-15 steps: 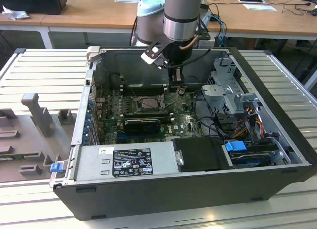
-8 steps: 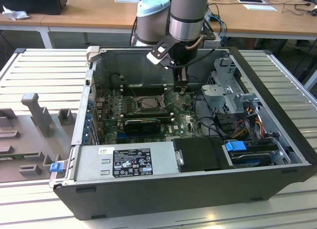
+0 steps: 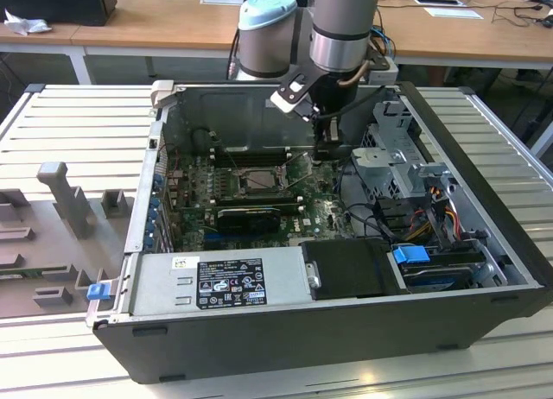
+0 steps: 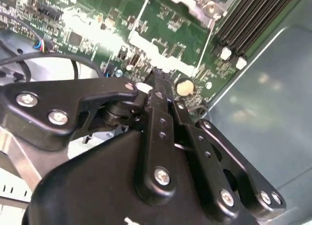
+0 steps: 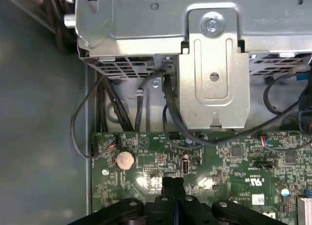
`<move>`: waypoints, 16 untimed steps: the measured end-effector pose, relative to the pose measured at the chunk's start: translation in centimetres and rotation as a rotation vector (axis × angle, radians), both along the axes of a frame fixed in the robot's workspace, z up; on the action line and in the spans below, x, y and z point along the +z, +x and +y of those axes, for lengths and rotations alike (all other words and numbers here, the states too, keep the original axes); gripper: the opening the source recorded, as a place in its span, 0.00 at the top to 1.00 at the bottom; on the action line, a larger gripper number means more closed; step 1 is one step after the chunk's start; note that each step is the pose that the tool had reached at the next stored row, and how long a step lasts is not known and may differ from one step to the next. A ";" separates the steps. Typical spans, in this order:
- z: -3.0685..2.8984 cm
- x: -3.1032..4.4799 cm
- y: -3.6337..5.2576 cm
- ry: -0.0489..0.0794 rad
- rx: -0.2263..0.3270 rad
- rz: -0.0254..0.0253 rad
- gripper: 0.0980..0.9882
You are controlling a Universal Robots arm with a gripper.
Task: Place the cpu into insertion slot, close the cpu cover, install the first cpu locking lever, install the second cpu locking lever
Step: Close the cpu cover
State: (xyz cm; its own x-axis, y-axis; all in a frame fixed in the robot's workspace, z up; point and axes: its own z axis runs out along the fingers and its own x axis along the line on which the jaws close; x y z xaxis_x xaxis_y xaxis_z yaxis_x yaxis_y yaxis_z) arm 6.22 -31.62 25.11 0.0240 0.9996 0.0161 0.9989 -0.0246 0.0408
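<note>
gripper (image 3: 328,148) | fingers (image 5: 167,186) pressed together, nothing seen between them | hovers over the green motherboard (image 5: 234,161) beside a coin cell (image 5: 125,159) (just off the metal drive cage (image 5: 214,64)) | insertion slot (image 3: 252,181) sits mid-board, apart, toward the exterior view's left of the gripper | its contents: cannot tell

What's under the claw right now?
Bare green motherboard, with the round coin battery just beside the shut claw. The insertion slot lies apart, toward the exterior view's left. The spot beneath the fingertips is bare.
</note>
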 end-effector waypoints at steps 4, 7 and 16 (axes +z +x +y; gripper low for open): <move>0.00 -0.74 0.09 0.000 0.001 0.0004 0.99; 0.00 -0.74 -0.07 0.000 0.001 0.0014 0.99; 0.00 -0.79 -5.38 0.000 0.001 0.0014 0.99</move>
